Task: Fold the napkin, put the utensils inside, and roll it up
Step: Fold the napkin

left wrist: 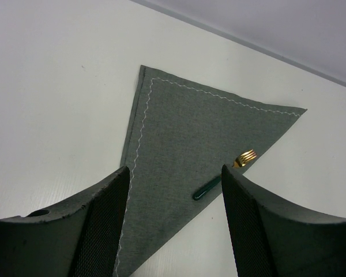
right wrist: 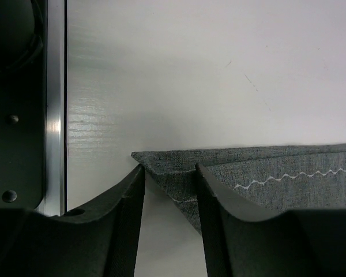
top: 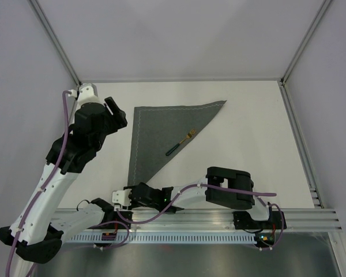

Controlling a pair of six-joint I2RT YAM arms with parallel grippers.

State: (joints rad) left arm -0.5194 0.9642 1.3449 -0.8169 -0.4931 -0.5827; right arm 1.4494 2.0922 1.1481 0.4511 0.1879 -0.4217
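Observation:
The dark grey napkin [top: 161, 135] lies folded into a triangle on the white table, with a light stitched line along its left edge. A fork [top: 180, 142] with a green handle and gold tines lies on the napkin's diagonal fold edge. My left gripper [top: 116, 115] is open and empty, held above the table left of the napkin's far left corner. Its wrist view shows the napkin [left wrist: 190, 138] and fork [left wrist: 207, 188] below. My right gripper [top: 127, 196] is open at the napkin's near corner. In its wrist view that corner [right wrist: 173, 167] lies between the fingers.
A metal rail [top: 219, 222] runs along the table's near edge beside the arm bases. Its strip shows left of the right gripper [right wrist: 55, 115]. White enclosure walls and frame posts [top: 294, 63] bound the table at the back and sides.

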